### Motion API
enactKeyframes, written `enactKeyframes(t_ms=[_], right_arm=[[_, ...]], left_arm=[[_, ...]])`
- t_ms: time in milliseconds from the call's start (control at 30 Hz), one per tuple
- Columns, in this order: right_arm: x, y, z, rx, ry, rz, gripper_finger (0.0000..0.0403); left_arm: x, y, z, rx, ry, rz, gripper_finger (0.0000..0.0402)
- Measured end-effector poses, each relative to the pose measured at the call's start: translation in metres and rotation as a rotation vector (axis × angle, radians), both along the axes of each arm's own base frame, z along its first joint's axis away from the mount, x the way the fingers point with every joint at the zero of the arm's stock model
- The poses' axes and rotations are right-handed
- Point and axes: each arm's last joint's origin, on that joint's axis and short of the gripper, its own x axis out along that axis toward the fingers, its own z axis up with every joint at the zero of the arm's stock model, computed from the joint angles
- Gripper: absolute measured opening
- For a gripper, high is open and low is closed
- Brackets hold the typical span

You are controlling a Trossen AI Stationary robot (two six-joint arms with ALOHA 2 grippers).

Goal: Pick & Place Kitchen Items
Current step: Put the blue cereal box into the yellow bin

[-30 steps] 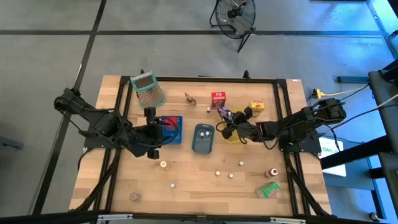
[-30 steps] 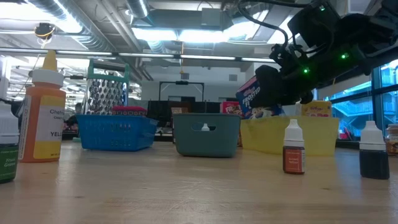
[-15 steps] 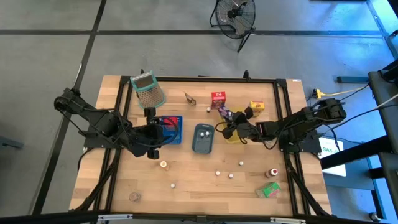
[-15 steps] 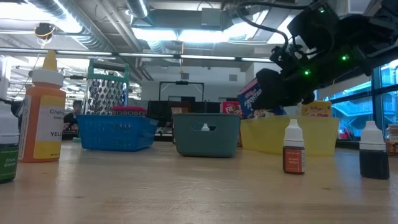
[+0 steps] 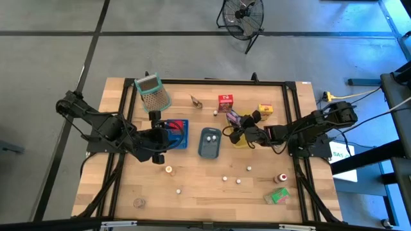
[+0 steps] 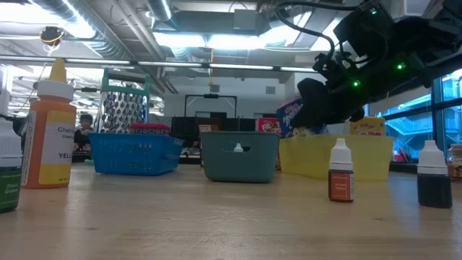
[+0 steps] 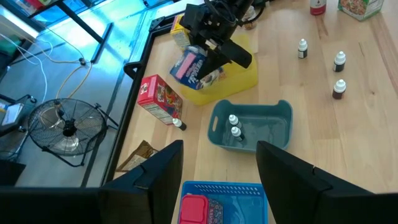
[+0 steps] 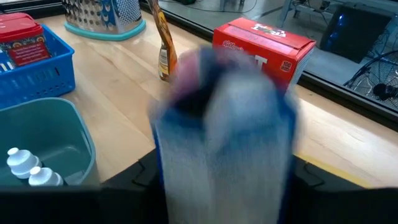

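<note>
Left arm: dark, six-jointed, reaching from the left edge toward centre in the high view; two-finger left gripper (image 5: pixel 168 136) left of centre, fingers (image 7: pixel 160 172) parted, nothing between. Right arm: stretched in from the right; right gripper (image 5: pixel 235 125) just right of centre.

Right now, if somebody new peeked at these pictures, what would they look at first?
Probably the right gripper letting go of a blue-purple carton tilted over the yellow tray. Next, the blue tray under the left gripper, and the big grater at the table's far left corner.
</note>
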Motion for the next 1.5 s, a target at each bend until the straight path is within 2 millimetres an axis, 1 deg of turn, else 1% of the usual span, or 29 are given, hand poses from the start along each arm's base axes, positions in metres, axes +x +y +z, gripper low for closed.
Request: enactKeyframes(t_ms=[167, 300, 467, 700, 933, 1167, 1300, 1500], right_arm=[[0.000, 0.000, 0.000, 0.000, 0.000, 0.000, 0.0247], [0.000, 0.000, 0.000, -0.001, 0.000, 0.000, 0.0260], [0.000, 0.000, 0.000, -0.011, 0.010, 0.005, 0.0260], [-0.001, 0.001, 0.003, -0.076, 0.027, -0.018, 0.0259], [-0.003, 0.002, 0.007, -0.100, 0.048, 0.001, 0.0259], [-0.003, 0.008, 0.008, -0.113, 0.056, 0.031, 0.0259], [-0.001, 0.009, 0.011, -0.138, 0.066, 0.048, 0.0259], [0.007, 0.009, 0.022, -0.202, 0.085, 0.035, 0.0259]], left_arm=[[0.000, 0.000, 0.000, 0.000, 0.000, 0.000, 0.0198], [0.000, 0.000, 0.000, 0.000, 0.000, 0.000, 0.0199], [0.000, 0.000, 0.000, 0.000, 0.000, 0.000, 0.0199], [0.000, 0.000, 0.000, -0.003, 0.002, -0.003, 0.0200], [0.000, 0.000, 0.000, -0.004, 0.002, -0.004, 0.0198], [0.000, 0.000, 0.000, -0.005, 0.003, -0.004, 0.0198], [0.000, 0.000, 0.000, -0.005, 0.003, -0.005, 0.0197], [0.000, 0.000, 0.000, -0.005, 0.003, -0.005, 0.0196]])
